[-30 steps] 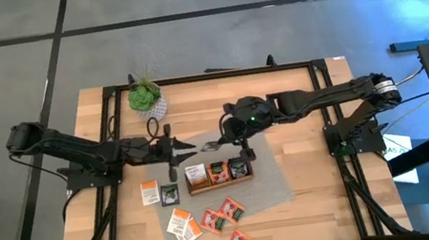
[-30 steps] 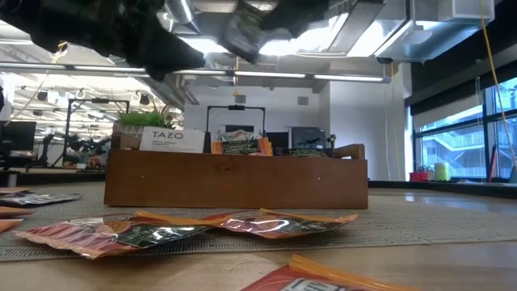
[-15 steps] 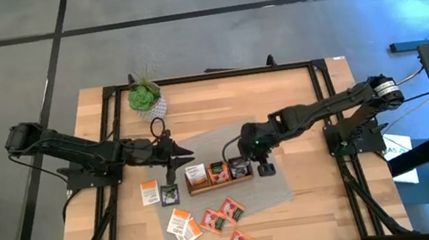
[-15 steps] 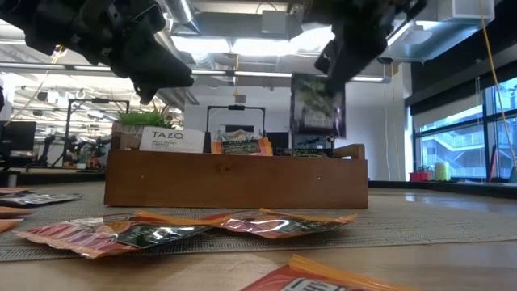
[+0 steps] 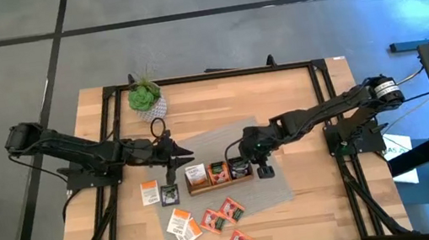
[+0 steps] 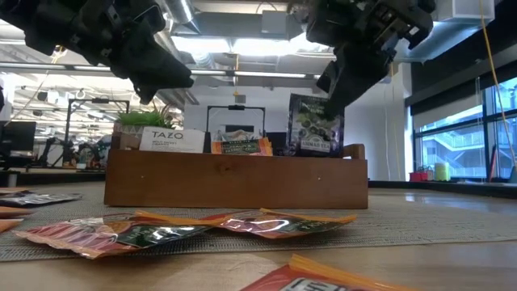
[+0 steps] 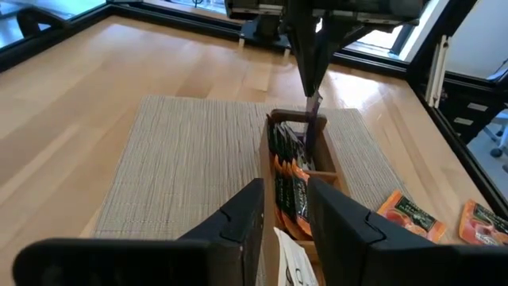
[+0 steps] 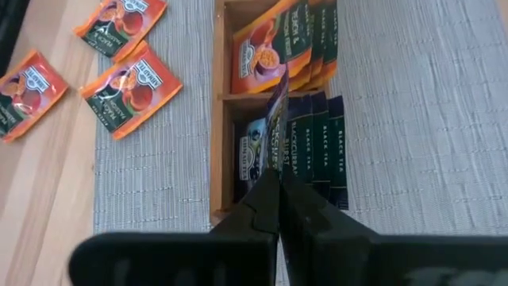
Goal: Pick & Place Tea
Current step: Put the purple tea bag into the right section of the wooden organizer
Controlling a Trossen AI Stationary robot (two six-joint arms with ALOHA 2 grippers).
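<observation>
A pale wooden table [image 5: 297, 99] framed by black rails is seen from above, standing on a grey floor crossed by dark lines. A grey woven mat [image 5: 271, 184] is laid across its middle, and a long wooden tray [image 5: 221, 184] is set on the mat. A small green plant [image 5: 144, 96] in a white pot is placed near the far left corner. From table height, a bright workshop with ceiling lights and large windows is shown behind the tray.

The right gripper [image 8: 279, 195] is held over the tray's end compartment, its fingers pinched tight on a dark sachet [image 6: 316, 125] that is kept upright, its lower edge dipping among the dark sachets already standing there. Orange sachets [image 8: 278, 48] are filed in the middle compartment, and a white one [image 6: 171, 140] in the far end.

The left gripper [image 7: 284, 208] is poised above the mat just beside the tray's other end, its fingers parted a little with nothing between them.

Loose sachets are scattered on the near side: orange ones [image 5: 222, 215] on the mat's edge and bare wood, and a white-and-orange one [image 5: 150, 192] beside a dark one [image 5: 169, 195] to the left of the tray.
</observation>
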